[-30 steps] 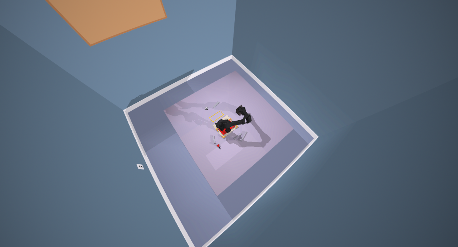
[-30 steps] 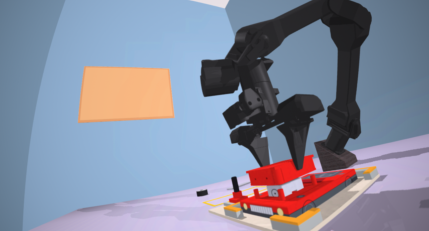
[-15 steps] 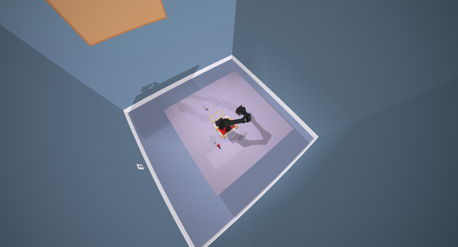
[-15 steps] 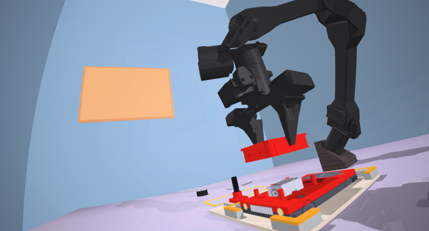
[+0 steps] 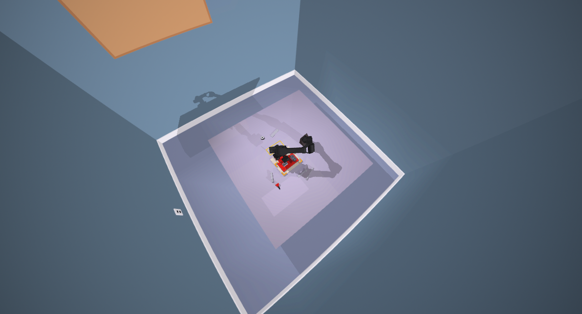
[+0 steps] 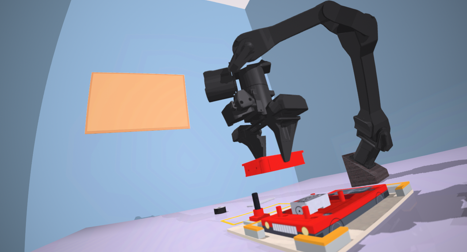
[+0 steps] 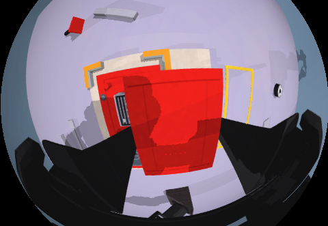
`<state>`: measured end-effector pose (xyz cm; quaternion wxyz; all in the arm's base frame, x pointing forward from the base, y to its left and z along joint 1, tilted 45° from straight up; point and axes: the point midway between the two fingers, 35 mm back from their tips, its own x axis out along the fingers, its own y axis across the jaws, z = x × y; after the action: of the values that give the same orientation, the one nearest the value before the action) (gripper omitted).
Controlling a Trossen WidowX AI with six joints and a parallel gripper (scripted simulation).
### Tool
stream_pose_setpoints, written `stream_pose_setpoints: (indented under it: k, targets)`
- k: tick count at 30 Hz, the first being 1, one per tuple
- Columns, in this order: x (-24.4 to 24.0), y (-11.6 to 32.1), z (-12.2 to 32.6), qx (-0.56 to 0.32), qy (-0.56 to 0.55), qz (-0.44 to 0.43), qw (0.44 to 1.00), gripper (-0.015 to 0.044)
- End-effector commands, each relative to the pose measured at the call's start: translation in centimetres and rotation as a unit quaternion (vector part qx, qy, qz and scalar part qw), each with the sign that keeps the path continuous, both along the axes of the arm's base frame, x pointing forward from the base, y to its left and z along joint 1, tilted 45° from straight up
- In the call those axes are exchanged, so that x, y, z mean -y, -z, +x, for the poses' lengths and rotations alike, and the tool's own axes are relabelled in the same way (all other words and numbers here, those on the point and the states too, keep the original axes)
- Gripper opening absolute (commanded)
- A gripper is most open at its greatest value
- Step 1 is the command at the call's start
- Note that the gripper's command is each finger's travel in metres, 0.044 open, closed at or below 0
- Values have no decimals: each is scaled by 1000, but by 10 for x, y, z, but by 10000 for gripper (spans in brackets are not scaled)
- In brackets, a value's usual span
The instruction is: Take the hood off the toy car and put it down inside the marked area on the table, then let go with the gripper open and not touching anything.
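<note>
My gripper [image 6: 273, 158] [image 7: 176, 126] is shut on the red hood [image 6: 277, 164] [image 7: 178, 96], one finger on each side. The hood hangs slightly tilted above the front of the car and clear of it. The red toy car [image 6: 354, 199] [image 7: 110, 117] [image 5: 289, 165] sits on its board with the grey engine block [image 6: 309, 205] [image 7: 121, 110] uncovered. The marked area, a yellow outline [image 5: 273, 145] [image 6: 227, 222] [image 7: 239, 67], lies on the table beside the board. In the wrist view the outline is just right of the hood; fingers and hood cover parts of it.
A pale board [image 7: 191, 57] with orange-topped corner blocks [image 6: 338, 236] [image 7: 93, 70] surrounds the car. A red piece with a black post [image 6: 257, 203] stands between car and outline. A black wheel [image 5: 262, 138] [image 6: 219, 210] [image 7: 278, 90] lies beyond the outline. A grey bar [image 5: 272, 177] [image 7: 116, 13] lies farther off.
</note>
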<state>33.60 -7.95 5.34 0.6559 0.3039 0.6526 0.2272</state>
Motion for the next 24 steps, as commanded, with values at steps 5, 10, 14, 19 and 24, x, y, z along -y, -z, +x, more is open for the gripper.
stream_pose_setpoints:
  k: [5,10,14,19,24]
  targets:
    - [41,34,-10,2,0,-7,1000,0]
    - [64,55,-21,2,-1,-7,1000,0]
    - [81,73,-32,2,-2,-6,1000,0]
    - [100,95,-47,3,-3,-3,1000,0]
    - [109,106,-55,4,-4,-1,1000,0]
